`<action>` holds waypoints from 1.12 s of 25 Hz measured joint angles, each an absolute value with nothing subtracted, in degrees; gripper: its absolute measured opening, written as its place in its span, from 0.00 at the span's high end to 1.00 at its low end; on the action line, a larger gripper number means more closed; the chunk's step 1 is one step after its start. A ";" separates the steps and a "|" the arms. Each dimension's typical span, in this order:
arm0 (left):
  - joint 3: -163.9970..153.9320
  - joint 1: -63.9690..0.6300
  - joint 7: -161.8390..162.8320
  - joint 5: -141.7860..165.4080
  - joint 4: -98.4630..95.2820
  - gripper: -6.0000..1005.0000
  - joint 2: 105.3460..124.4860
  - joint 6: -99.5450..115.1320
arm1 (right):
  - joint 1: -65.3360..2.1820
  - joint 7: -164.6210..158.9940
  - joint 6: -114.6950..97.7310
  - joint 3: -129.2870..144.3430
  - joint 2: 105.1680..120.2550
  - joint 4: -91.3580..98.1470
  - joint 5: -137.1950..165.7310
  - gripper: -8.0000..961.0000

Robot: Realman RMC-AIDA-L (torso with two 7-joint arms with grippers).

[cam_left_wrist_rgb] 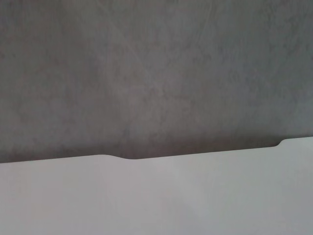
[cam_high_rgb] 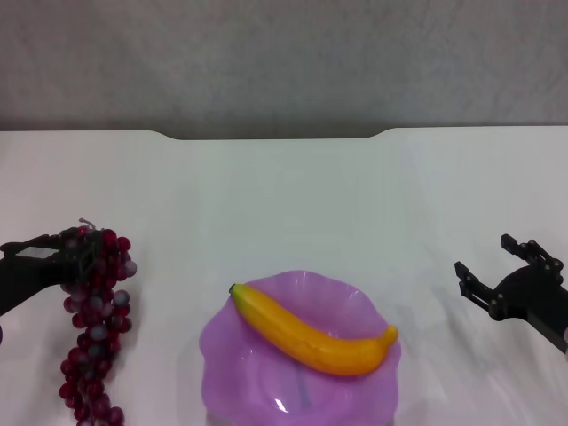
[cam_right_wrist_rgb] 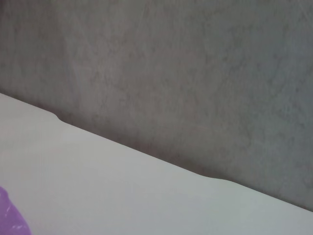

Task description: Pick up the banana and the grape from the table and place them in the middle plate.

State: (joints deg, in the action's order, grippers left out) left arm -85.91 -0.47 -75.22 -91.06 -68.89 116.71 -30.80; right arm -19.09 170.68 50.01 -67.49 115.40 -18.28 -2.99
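Left gripper (cam_high_rgb: 78,251) raised well above the table's (cam_high_rgb: 293,191) left side, clamped on the top of the grape (cam_high_rgb: 95,324), black fingers (cam_high_rgb: 44,252) buried among the uppermost berries just below the thin stem. Bunch trailing from there toward the near edge, long and dark red-purple, some berries with a whitish bloom; whether its lower end rests on the white surface or hangs just clear cannot be told.

Right gripper (cam_high_rgb: 497,268) raised above the table near the right edge, holding nothing, jaws spread with white tabletop showing between the two black fingers (cam_high_rgb: 470,282). Well apart from the dish.

Banana (cam_high_rgb: 312,333) lying in the middle plate (cam_high_rgb: 220,355), at the middle of the near edge. Dark tip toward the left and slightly farther back, other end at the plate's right rim, curve sagging toward the near edge. Plate translucent purple, wavy-rimmed, its nearest part cut off by the head view's lower border. Grape bunch beside the plate on its left, not touching it.

Left wrist view: only the white table (cam_left_wrist_rgb: 156,200), its notched far edge and a grey wall (cam_left_wrist_rgb: 156,73) behind. Right wrist view: the same white table (cam_right_wrist_rgb: 122,191), far-edge notch, grey wall (cam_right_wrist_rgb: 195,73), and a sliver of the purple plate (cam_right_wrist_rgb: 11,218) at one corner.
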 joint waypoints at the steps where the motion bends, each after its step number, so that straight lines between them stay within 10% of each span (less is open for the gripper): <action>1: -85.91 -0.45 -75.23 -91.05 -68.97 0.68 116.71 -30.80 | -19.09 170.68 50.04 -67.48 115.40 -18.28 -2.99 0.15; 28: -76.47 0.08 -58.39 -73.78 -86.61 0.71 116.59 -49.97 | -19.23 170.68 49.92 -67.50 115.40 -18.28 -2.99 0.15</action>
State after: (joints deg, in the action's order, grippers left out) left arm -76.47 0.08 -58.39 -73.78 -86.61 116.59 -49.97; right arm -19.23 170.68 49.92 -67.50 115.40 -18.28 -2.99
